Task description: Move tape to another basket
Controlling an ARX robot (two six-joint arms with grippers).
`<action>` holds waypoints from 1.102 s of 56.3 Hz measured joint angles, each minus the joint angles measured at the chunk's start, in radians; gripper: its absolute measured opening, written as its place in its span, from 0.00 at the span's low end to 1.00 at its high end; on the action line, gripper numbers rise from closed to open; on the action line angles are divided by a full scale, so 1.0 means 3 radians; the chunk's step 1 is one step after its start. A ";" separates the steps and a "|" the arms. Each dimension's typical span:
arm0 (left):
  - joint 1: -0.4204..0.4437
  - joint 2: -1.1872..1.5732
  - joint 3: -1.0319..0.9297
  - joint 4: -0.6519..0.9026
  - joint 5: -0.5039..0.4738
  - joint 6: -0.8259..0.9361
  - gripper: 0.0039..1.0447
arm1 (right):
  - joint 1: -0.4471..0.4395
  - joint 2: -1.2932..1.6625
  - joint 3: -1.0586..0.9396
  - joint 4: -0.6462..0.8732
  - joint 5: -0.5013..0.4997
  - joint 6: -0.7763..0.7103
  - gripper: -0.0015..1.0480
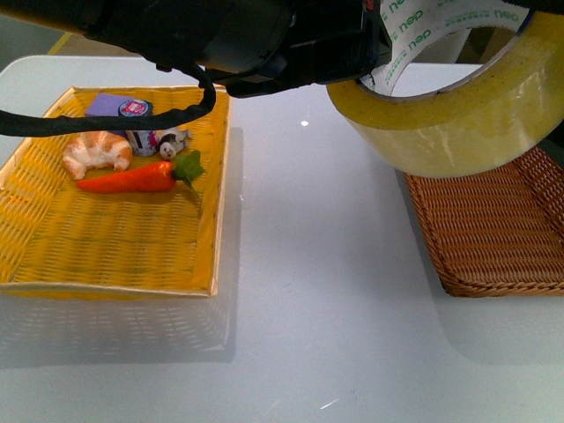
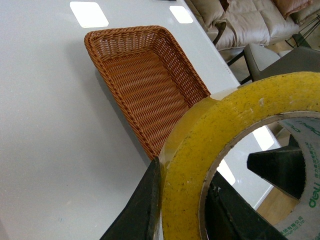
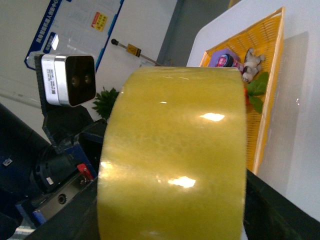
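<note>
My left gripper (image 2: 184,205) is clenched on the tape (image 1: 449,123), one finger outside its wall and one inside the core. The roll hangs aloft near the basket (image 1: 493,220), hole upward, axis steep and slightly tilted. The right gripper (image 3: 177,212) flanks it, but I cannot tell if it grips.

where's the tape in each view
front view: the tape top right, in the air, hiding part of the basket.
left wrist view: the tape close up, the basket beyond it.
right wrist view: the tape fills the middle, yellow tray behind.
shared landmark: the basket, front and left wrist only.
</note>
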 joint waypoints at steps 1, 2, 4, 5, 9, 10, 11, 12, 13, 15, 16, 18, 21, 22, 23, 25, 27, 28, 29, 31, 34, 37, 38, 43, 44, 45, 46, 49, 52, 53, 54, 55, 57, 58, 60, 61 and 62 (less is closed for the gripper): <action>0.0000 0.0000 -0.0004 0.0001 -0.0001 0.0001 0.15 | 0.0000 0.0000 0.0000 0.0003 -0.0009 0.0001 0.57; 0.0000 0.0000 -0.0010 0.0001 -0.0005 0.0000 0.15 | 0.0000 0.0000 0.0000 0.0009 -0.0018 0.0004 0.54; 0.0000 0.0000 -0.0018 0.0001 -0.0009 0.0000 0.15 | 0.0000 0.0000 0.0000 0.0022 -0.0027 0.0010 0.49; 0.0000 0.0000 -0.0020 0.0003 -0.0009 -0.0003 0.15 | 0.0000 0.0000 0.0000 0.0025 -0.0025 0.0013 0.47; 0.0000 -0.0001 -0.0024 0.0017 -0.0009 -0.0003 0.15 | 0.0000 0.0005 0.0000 0.0048 -0.0029 0.0024 0.45; 0.0000 -0.0005 -0.0025 0.0019 -0.0010 -0.0003 0.15 | 0.0000 0.0005 0.0000 0.0055 -0.0029 0.0028 0.45; 0.0000 -0.0006 -0.0025 0.0019 -0.0009 -0.0003 0.15 | 0.0000 0.0005 0.0000 0.0058 -0.0028 0.0032 0.45; 0.0000 -0.0009 -0.0025 0.0020 -0.0008 -0.0003 0.15 | 0.0000 0.0005 0.0000 0.0064 -0.0029 0.0034 0.45; 0.0000 -0.0011 -0.0025 0.0020 -0.0009 -0.0003 0.15 | 0.0000 0.0005 0.0000 0.0065 -0.0029 0.0034 0.45; 0.0000 -0.0014 -0.0028 0.0020 -0.0008 -0.0006 0.17 | 0.0000 0.0005 0.0000 0.0069 -0.0029 0.0039 0.44; 0.0000 -0.0017 -0.0029 0.0024 0.0001 -0.0011 0.20 | 0.0000 0.0005 0.0000 0.0070 -0.0031 0.0042 0.44; 0.0001 -0.0020 -0.0032 0.0036 0.0013 -0.0015 0.26 | 0.0000 0.0005 -0.0001 0.0070 -0.0020 0.0064 0.44; 0.0001 -0.0041 -0.0033 0.0051 0.0022 -0.0020 0.32 | -0.0003 0.0008 -0.0006 0.0070 0.0009 0.0078 0.44; 0.0001 -0.0047 -0.0033 0.0055 0.0025 -0.0024 0.34 | -0.0004 0.0011 -0.0006 0.0070 0.0014 0.0081 0.44; 0.0001 -0.0064 -0.0036 0.0061 0.0027 -0.0032 0.38 | -0.0008 0.0013 -0.0008 0.0070 0.0018 0.0086 0.44; 0.0001 -0.0089 -0.0041 0.0071 0.0032 -0.0036 0.43 | -0.0014 0.0018 -0.0010 0.0075 0.0025 0.0095 0.44; 0.0003 -0.0114 -0.0048 0.0086 0.0031 -0.0055 0.48 | -0.0019 0.0018 -0.0013 0.0083 0.0029 0.0100 0.44; 0.0005 -0.0123 -0.0050 0.0089 0.0031 -0.0056 0.49 | -0.0020 0.0018 -0.0013 0.0085 0.0029 0.0104 0.44; 0.0009 -0.0141 -0.0056 0.0095 0.0031 -0.0065 0.53 | -0.0024 0.0018 -0.0013 0.0089 0.0027 0.0112 0.44; 0.0014 -0.0172 -0.0070 0.0106 0.0029 -0.0076 0.58 | -0.0025 0.0018 -0.0013 0.0097 0.0024 0.0114 0.44; 0.0022 -0.0214 -0.0085 0.0107 0.0017 -0.0086 0.65 | -0.0032 0.0015 -0.0013 0.0100 0.0023 0.0122 0.44; 0.0033 -0.0277 -0.0113 0.0123 0.0005 -0.0104 0.73 | -0.0048 0.0011 -0.0015 0.0102 0.0023 0.0135 0.44; 0.0036 -0.0292 -0.0120 0.0126 0.0004 -0.0106 0.75 | -0.0051 0.0011 -0.0015 0.0100 0.0023 0.0137 0.44; 0.0088 -0.0449 -0.0193 0.0137 -0.0069 -0.0117 0.90 | -0.0100 0.0010 -0.0031 0.0100 0.0023 0.0161 0.44; 0.0098 -0.0470 -0.0205 0.0145 -0.0074 -0.0122 0.92 | -0.0109 0.0010 -0.0033 0.0102 0.0023 0.0161 0.44; 0.0118 -0.0515 -0.0230 0.0159 -0.0085 -0.0128 0.93 | -0.0126 0.0005 -0.0042 0.0102 0.0022 0.0165 0.44; 0.0128 -0.0540 -0.0242 0.0165 -0.0090 -0.0128 0.93 | -0.0134 0.0003 -0.0047 0.0102 0.0020 0.0167 0.44; 0.0187 -0.0678 -0.0308 0.0192 -0.0108 -0.0155 0.91 | -0.0181 -0.0015 -0.0072 0.0103 0.0008 0.0170 0.44; 0.0261 -0.0833 -0.0390 0.0245 -0.0108 -0.0184 0.92 | -0.0231 -0.0034 -0.0095 0.0103 -0.0005 0.0170 0.44; 0.0277 -0.0866 -0.0404 0.0249 -0.0108 -0.0188 0.92 | -0.0242 -0.0038 -0.0100 0.0103 -0.0005 0.0170 0.44; 0.0309 -0.0930 -0.0431 0.0256 -0.0108 -0.0205 0.92 | -0.0262 -0.0046 -0.0109 0.0103 -0.0006 0.0169 0.44; 0.0326 -0.0963 -0.0448 0.0261 -0.0108 -0.0215 0.92 | -0.0273 -0.0051 -0.0113 0.0103 -0.0009 0.0169 0.44; 0.0395 -0.1095 -0.0511 0.0287 -0.0107 -0.0257 0.92 | -0.0315 -0.0066 -0.0128 0.0095 -0.0025 0.0165 0.44; 0.0415 -0.1128 -0.0525 0.0295 -0.0106 -0.0263 0.92 | -0.0324 -0.0070 -0.0132 0.0090 -0.0031 0.0164 0.44; 0.0468 -0.1223 -0.0572 0.0312 -0.0103 -0.0281 0.92 | -0.0355 -0.0079 -0.0137 0.0074 -0.0046 0.0155 0.44; 0.0505 -0.1284 -0.0599 0.0314 -0.0104 -0.0289 0.92 | -0.0374 -0.0083 -0.0140 0.0061 -0.0056 0.0153 0.44; 0.0542 -0.1349 -0.0627 0.0317 -0.0094 -0.0300 0.92 | -0.0393 -0.0085 -0.0142 0.0055 -0.0066 0.0144 0.44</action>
